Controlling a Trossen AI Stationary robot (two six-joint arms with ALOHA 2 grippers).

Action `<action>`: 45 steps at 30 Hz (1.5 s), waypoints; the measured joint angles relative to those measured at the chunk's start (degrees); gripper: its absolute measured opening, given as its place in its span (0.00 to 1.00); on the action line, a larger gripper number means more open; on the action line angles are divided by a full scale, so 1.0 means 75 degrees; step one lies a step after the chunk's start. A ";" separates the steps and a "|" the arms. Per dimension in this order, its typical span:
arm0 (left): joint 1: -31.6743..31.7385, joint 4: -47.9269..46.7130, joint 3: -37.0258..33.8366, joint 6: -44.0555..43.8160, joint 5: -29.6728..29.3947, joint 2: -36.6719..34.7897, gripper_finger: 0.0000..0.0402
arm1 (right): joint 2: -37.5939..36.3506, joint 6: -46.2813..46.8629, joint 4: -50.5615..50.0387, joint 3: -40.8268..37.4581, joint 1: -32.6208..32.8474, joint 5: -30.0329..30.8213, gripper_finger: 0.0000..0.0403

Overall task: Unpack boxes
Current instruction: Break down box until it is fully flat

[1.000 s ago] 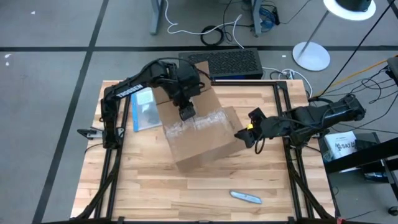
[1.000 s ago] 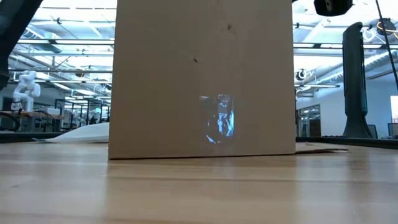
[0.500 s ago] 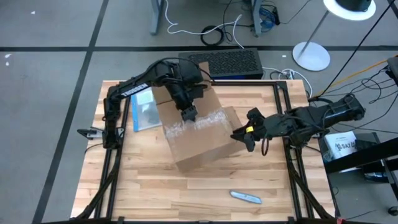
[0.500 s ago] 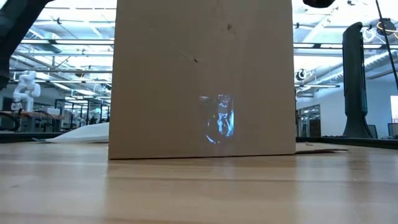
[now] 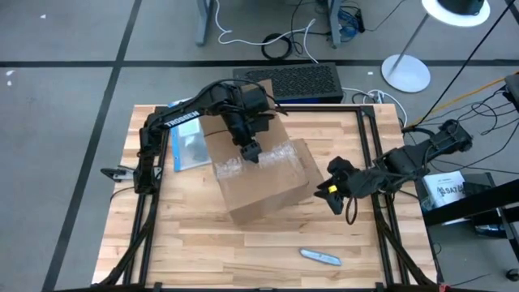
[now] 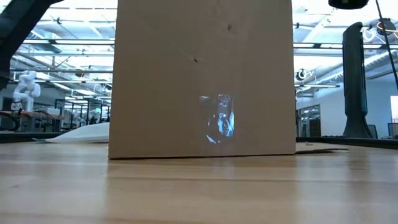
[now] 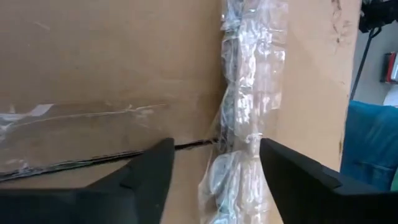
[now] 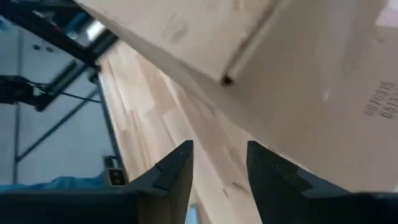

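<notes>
Cardboard carton (image 5: 259, 174) under my bent left end effector (image 5: 250, 152), fingers apart over crumpled tape (image 7: 245, 93); right end effector (image 5: 332, 193) apparently apart, high beside it.

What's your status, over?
Left claw open over box top tape. Right claw open, empty, beside box. Box shut. Nothing blocking.

Left gripper (image 5: 252, 152) now spread wider over box (image 5: 263, 178) top tape. Right gripper (image 5: 334, 191) backed off from box corner, shifted nearer.
</notes>
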 joint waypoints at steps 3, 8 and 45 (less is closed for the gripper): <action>0.0000 -0.0002 0.0000 0.0002 -0.0209 -0.0112 0.66 | 0.0000 0.0019 -0.0043 -0.0001 0.0098 0.0112 0.35; -0.0047 0.0001 0.0000 0.0055 0.0038 0.0028 0.68 | 0.0123 -0.0373 0.0182 0.0000 -0.0252 0.0199 0.35; -0.1670 0.0833 0.0149 0.1298 0.1851 0.0455 0.01 | -0.0606 -0.0246 0.1540 0.0003 -0.2377 0.1940 0.34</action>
